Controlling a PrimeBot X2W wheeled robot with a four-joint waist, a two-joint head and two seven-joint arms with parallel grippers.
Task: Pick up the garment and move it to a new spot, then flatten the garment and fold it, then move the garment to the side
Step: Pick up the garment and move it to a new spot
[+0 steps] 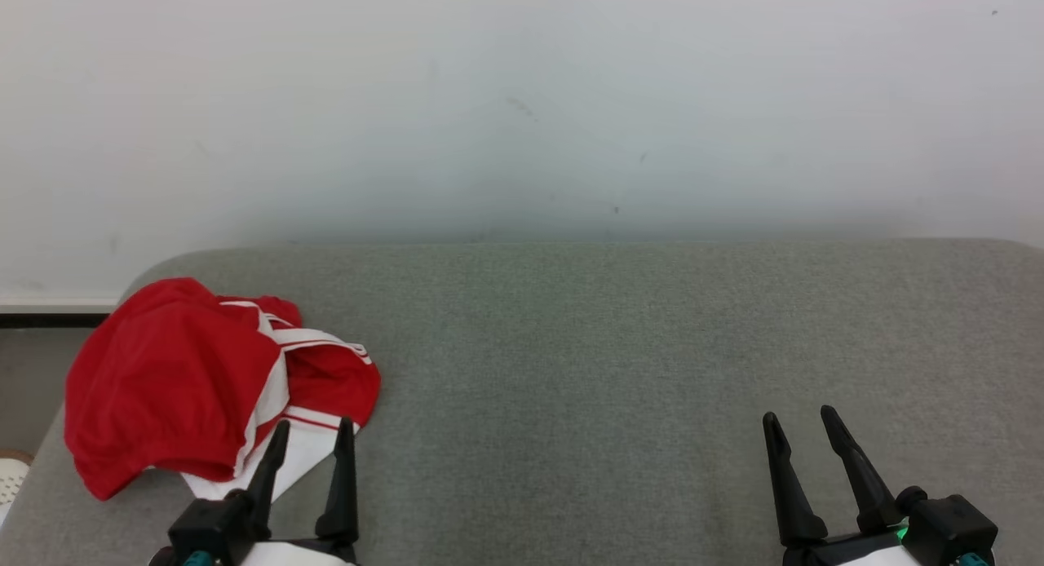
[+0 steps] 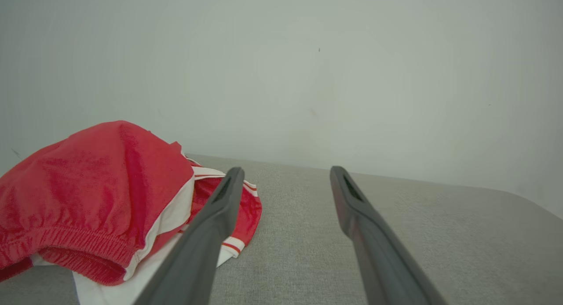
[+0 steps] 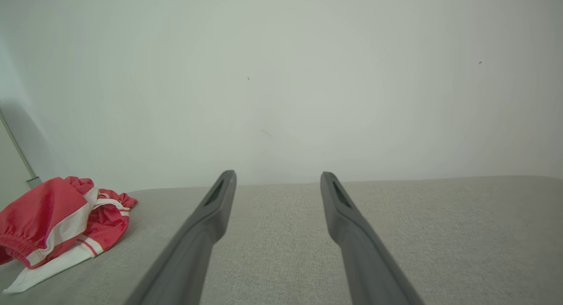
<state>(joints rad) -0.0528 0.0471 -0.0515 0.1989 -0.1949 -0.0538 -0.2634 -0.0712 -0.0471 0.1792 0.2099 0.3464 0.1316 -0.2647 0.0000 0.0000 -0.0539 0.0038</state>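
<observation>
The garment [image 1: 188, 382] is a crumpled red piece with white panels and stripes, heaped at the left end of the grey cushioned surface [image 1: 612, 346]. It also shows in the left wrist view [image 2: 96, 195] and at the far left of the right wrist view [image 3: 57, 221]. My left gripper [image 1: 314, 434] stands open at the heap's near right edge, its tips over the white hem, holding nothing. My right gripper [image 1: 803, 419] is open at the lower right, far from the garment, with nothing between its fingers.
A pale wall [image 1: 522, 101] rises right behind the grey surface. The surface's rounded left corner lies just beyond the garment, with a dark gap and floor [image 1: 24, 378] past it. A pale perforated object [image 1: 10, 476] sits at the left edge.
</observation>
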